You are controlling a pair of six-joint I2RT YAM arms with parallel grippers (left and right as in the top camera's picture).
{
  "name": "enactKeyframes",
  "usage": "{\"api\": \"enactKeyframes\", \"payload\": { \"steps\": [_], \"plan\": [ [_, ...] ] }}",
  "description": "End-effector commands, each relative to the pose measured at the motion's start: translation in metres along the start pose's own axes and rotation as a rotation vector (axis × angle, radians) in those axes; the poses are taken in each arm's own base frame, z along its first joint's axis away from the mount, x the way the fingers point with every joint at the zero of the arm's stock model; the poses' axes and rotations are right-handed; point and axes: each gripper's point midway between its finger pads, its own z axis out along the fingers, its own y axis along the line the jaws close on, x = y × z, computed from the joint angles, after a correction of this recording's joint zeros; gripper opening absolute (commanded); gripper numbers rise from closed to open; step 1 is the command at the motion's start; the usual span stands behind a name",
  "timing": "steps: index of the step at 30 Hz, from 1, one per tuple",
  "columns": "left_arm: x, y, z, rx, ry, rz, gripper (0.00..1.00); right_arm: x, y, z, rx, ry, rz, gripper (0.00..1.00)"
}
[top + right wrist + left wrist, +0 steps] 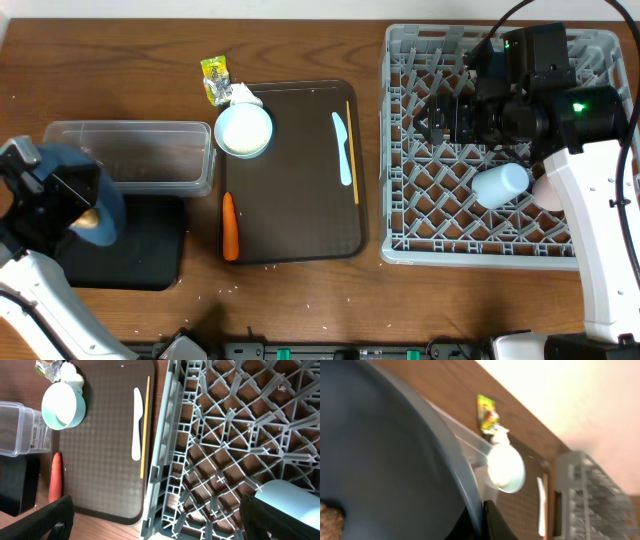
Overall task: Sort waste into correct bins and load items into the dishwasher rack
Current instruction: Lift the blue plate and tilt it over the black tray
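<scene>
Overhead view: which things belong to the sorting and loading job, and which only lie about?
Job: wrapper, tissue, carrot, bowl, knife, chopstick, plate, blue cup, clear tub, black tray, rack.
Lying about: brown serving tray.

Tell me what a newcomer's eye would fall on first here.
The big grey rack fills the right side, a light-blue cup lying in it. At the left, the left gripper holds a dark-blue plate over the black tray. Between them, a brown tray holds a knife and chopstick, a bowl at its corner.
</scene>
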Motion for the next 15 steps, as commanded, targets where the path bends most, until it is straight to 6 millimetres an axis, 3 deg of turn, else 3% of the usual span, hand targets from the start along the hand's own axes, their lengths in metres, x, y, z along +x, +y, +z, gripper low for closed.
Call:
{"api": "enactKeyframes", "payload": {
  "steps": [1,7,13,15],
  "plan": [
    [-0.002,-0.03,-0.006,0.163,-0.022,0.075,0.06,0.001,0.002,0.002,0.002,0.007,-0.021,0.98],
    [-0.002,-0.058,-0.017,0.306,-0.037,0.085,0.06,0.002,0.002,0.002,0.003,0.008,-0.021,0.98],
    [0.001,-0.052,-0.038,0.327,-0.073,0.019,0.06,0.002,0.002,0.002,0.003,0.008,-0.021,0.98],
    [0.0,-0.038,-0.043,0.27,-0.1,0.027,0.06,0.001,0.002,0.002,0.003,0.007,-0.021,0.99]
  ]
}}
